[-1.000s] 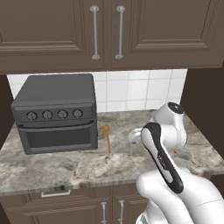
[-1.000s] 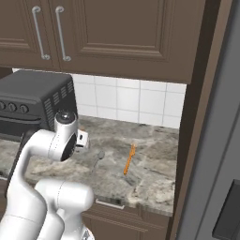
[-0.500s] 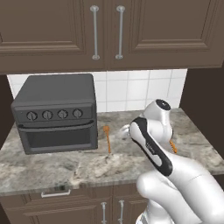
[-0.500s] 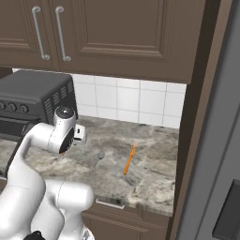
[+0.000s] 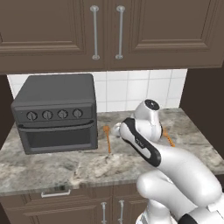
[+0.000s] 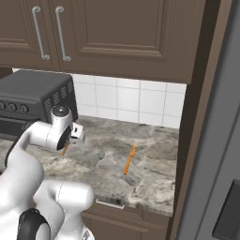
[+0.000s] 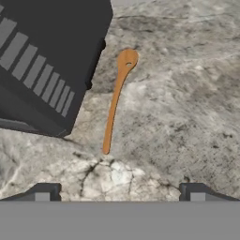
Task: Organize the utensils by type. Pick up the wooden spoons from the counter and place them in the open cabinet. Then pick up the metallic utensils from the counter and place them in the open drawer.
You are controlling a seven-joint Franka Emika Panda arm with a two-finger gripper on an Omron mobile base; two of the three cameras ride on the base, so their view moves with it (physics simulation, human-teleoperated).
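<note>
The gripper (image 7: pixel 119 190) has swung left, over the wooden spoon (image 5: pixel 107 138), and is wide open, holding nothing. On the counter (image 5: pixel 52 164), left to right: one toaster oven (image 5: pixel 56 112), that spoon just beside it, one grey spoon (image 6: pixel 98 158), one orange fork (image 6: pixel 129 159).

Your arm (image 5: pixel 175 170) is glossy white with rounded, bulging segments; a black band runs along the forearm (image 5: pixel 141 144). A dark round cap (image 5: pixel 152 104) tops the wrist joint; the fingertips (image 7: pixel 43 193) are small, dark and squared.
</note>
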